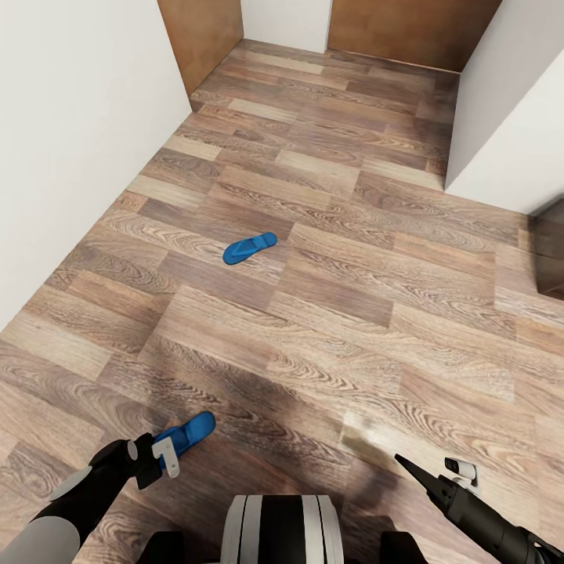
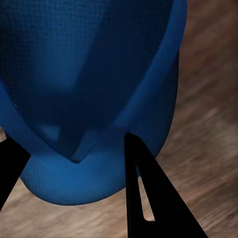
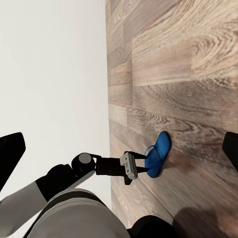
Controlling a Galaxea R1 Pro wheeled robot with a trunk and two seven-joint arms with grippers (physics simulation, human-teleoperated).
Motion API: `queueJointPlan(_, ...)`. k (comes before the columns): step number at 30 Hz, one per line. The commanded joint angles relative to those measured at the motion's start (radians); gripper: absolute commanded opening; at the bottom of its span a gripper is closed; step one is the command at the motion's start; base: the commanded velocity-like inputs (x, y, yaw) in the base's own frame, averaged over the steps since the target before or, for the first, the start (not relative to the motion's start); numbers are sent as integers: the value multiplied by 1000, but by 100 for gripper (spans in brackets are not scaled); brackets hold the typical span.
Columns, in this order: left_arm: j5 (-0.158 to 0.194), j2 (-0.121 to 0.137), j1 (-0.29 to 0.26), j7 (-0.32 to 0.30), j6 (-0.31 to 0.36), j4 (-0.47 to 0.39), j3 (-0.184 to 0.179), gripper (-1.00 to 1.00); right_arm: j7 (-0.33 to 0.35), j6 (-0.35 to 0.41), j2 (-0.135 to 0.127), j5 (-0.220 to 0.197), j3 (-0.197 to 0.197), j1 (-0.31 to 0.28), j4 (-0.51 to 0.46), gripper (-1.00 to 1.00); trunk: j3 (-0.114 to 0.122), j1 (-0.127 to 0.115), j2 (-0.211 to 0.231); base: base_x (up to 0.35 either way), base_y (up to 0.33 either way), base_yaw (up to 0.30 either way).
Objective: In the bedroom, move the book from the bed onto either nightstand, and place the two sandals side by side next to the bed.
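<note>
Two bright blue sandals show on the wood-plank floor. One sandal point(image 1: 248, 248) lies flat by itself in the middle of the room, well ahead of me. The other sandal point(image 1: 190, 432) point(image 2: 94, 74) point(image 3: 157, 152) is at my left gripper point(image 1: 167, 454) point(image 2: 74, 183) point(image 3: 135, 167), whose black fingers point(image 2: 144, 188) are shut on its end, strap side toward the wrist camera. My right gripper point(image 1: 435, 470) point(image 3: 120, 144) hangs open and holds nothing, low at the right. The book, the bed and the nightstand are out of view.
A white wall point(image 1: 70, 125) runs along the left and a white wall corner point(image 1: 509, 102) juts in at the right. Brown wooden panels point(image 1: 407, 27) close the far end. A dark piece of furniture point(image 1: 550, 251) shows at the right edge. My base point(image 1: 278, 529) is below.
</note>
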Motion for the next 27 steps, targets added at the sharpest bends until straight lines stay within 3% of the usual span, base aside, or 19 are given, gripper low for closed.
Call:
queueJointPlan(1, -3, 1, 0, -5, 5, -2, -4, -100, 2, 10, 0, -3, 0, 0, 0, 100, -1, 0, 0, 0, 0, 0)
queueJointPlan(18, -3, 2, 0, -3, 4, -2, -5, -100, 2, 10, 0, -3, 0, 0, 0, 100, -1, 0, 0, 0, 0, 0)
queueJointPlan(27, -4, 2, 0, -4, 8, -2, -4, -100, 2, 10, 0, -3, 0, 0, 0, 100, 34, -4, 2, 0, 0, 0)
